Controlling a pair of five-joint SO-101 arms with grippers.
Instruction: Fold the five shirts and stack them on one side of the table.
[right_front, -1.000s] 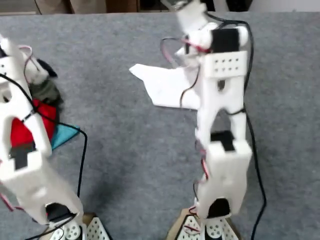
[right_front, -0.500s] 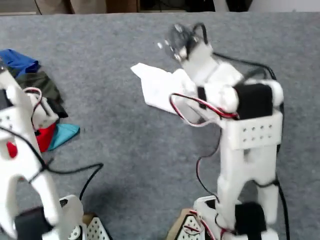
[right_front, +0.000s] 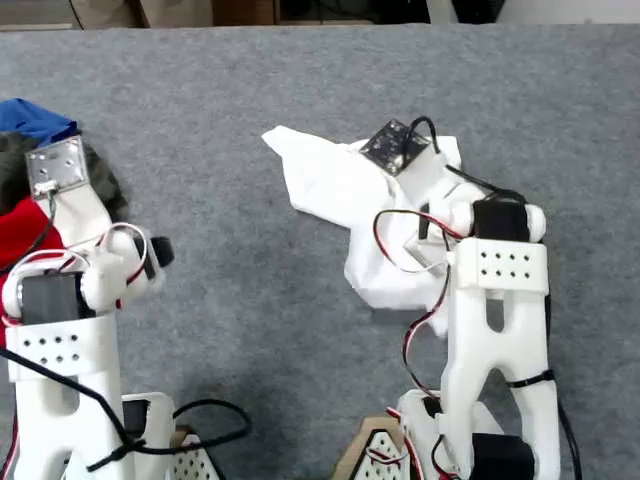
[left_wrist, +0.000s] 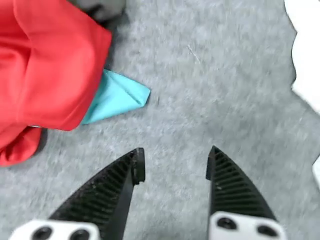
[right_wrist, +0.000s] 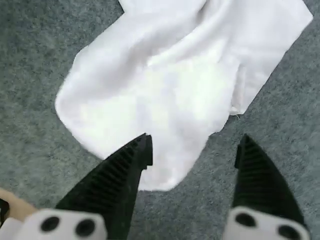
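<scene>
A crumpled white shirt lies mid-table, one lobe reaching toward the right arm's base. My right gripper hangs open just above the white shirt, nothing between its fingers. At the table's left edge sits a pile: a blue shirt, a dark grey one and a red one. My left gripper is open over bare felt beside the red shirt and a teal shirt tucked under it. The white shirt's edge shows farther off.
Grey felt covers the whole table. The left arm and right arm stand at the near edge, with loose cables around them. Open felt lies between pile and white shirt and along the far right.
Both arms have drawn back toward their bases and the right one has lowered. The right arm came off the shirt's far side; the white shirt now spreads nearer. The left arm now hides the teal shirt.
</scene>
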